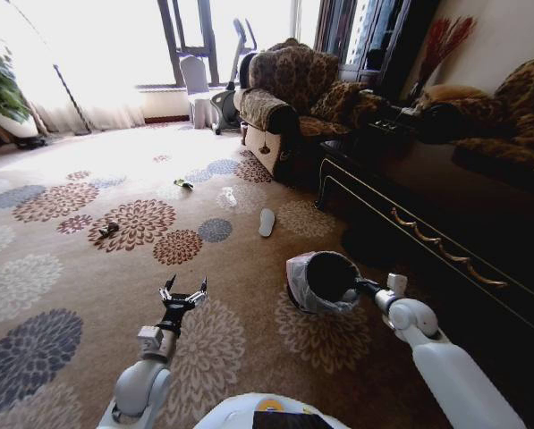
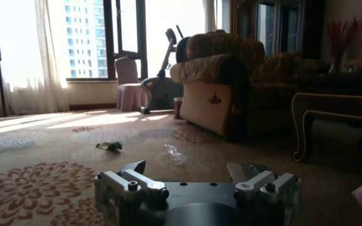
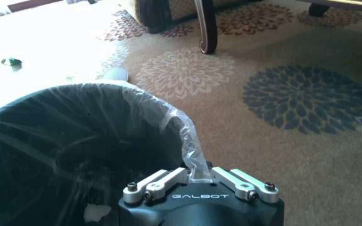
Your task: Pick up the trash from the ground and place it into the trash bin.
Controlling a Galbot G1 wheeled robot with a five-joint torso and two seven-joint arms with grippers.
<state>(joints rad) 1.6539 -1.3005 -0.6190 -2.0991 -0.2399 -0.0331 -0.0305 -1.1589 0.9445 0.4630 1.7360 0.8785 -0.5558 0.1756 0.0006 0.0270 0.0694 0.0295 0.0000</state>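
Observation:
The trash bin (image 1: 304,288), dark and lined with a pale plastic bag, stands on the carpet at my right. My right gripper (image 1: 365,287) is shut on its rim, and the right wrist view shows the gripper (image 3: 199,176) pinching the liner at the bin's edge (image 3: 168,113). My left gripper (image 1: 184,294) hovers open and empty over the carpet left of the bin, its fingers (image 2: 134,167) spread apart. Farther ahead lie trash pieces: a green wrapper (image 1: 184,185) (image 2: 110,146) (image 3: 10,61), a clear bottle (image 1: 228,195) (image 2: 173,154) and a small dark piece (image 1: 108,229).
A white slipper (image 1: 267,222) (image 3: 115,74) lies beyond the bin. A dark low table (image 1: 428,223) runs along the right, with a patterned armchair (image 1: 289,98) behind it. An exercise bike (image 2: 162,84) and a covered chair (image 1: 195,85) stand by the window. Flowered carpet (image 1: 61,277) stretches left.

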